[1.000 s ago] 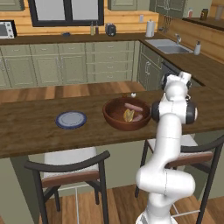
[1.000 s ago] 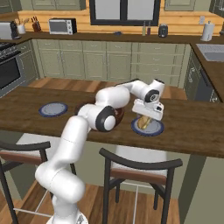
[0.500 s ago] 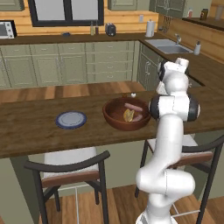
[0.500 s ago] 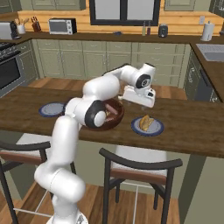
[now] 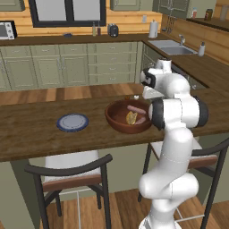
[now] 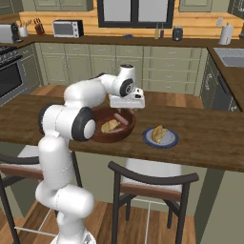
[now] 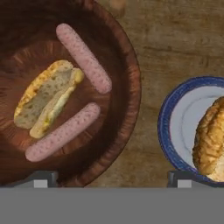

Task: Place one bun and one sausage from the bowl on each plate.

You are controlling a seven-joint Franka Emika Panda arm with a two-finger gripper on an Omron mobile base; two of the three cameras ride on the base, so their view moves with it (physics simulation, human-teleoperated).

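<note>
On table, centre: bowl (image 7: 127,83), dark red-brown wood, holds 1 bun (image 7: 46,97) + 2 sausages. Bowl's left side cut off by frame edge in hand view.
Bun in bowl: lies betw. the 2 sausages, apart from the upper one; contact w/ the lower one not clear.
Upper sausage (image 7: 83,57): slants toward bowl's wall.
Lower sausage (image 7: 62,132): near bowl's bottom edge in hand view, close to one fingertip.
Right-hand plate (image 6: 161,139): blue-grey, just beside bowl, not touching. Carries a 2nd bun (image 6: 158,133). In hand view plate + bun cut off at right edge, so far half unseen.
Left-hand plate (image 5: 72,122): well apart from bowl, on its other side; surface looks bare, too small to be sure.
Claw (image 7: 112,177): spread wide, empty. Hangs above gap betw. bowl and right-hand plate; one fingertip (image 7: 40,178) over bowl's rim, the other over plate's rim. Tips mostly cut off by bottom of hand view.
Claw in base views: hand (image 6: 127,101) seen above bowl's far rim; fingers hard to make out. In left base view the arm's elbow hides bowl's right part.
Small object (image 5: 135,96): on table behind bowl, blurred, can't tell what.
</note>
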